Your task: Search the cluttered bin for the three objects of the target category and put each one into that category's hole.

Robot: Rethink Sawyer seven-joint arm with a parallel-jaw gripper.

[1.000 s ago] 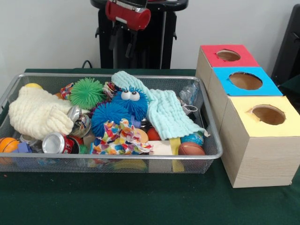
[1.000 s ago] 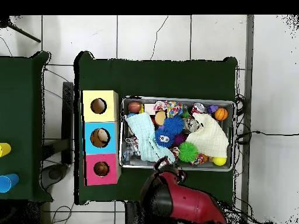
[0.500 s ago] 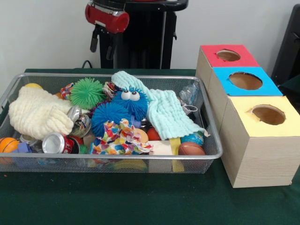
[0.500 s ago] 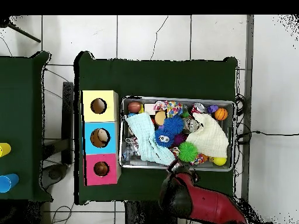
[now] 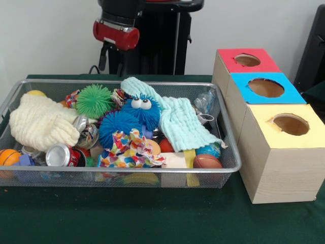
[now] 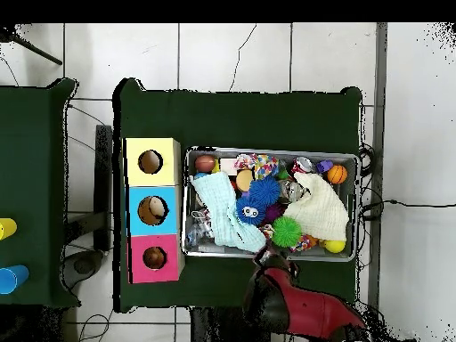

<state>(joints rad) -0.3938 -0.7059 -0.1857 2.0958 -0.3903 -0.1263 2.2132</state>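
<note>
A wire mesh bin (image 5: 122,175) holds a jumble of toys, cloths and cans. Among them are a green spiky ball (image 5: 94,100), a blue spiky ball (image 5: 118,127), a blue furry toy with eyes (image 5: 144,109), a teal cloth (image 5: 180,119), a cream cloth (image 5: 40,122), a crushed can (image 5: 61,155) and a brown football (image 5: 207,161). My gripper (image 5: 112,58) hangs open and empty above the bin's far rim, behind the green ball. In the overhead view the gripper (image 6: 267,258) is at the bin's (image 6: 272,150) lower edge.
Three wooden boxes with round holes stand in a row beside the bin: red top (image 5: 228,60), blue top (image 5: 244,94), yellow top (image 5: 264,133). From above they are yellow (image 6: 166,148), blue (image 6: 167,198) and red (image 6: 169,246). Dark green cloth covers the table.
My gripper has swung left in the front view along the bin's far side, from above the teal cloth to behind the green ball. Nothing in the bin moved.
</note>
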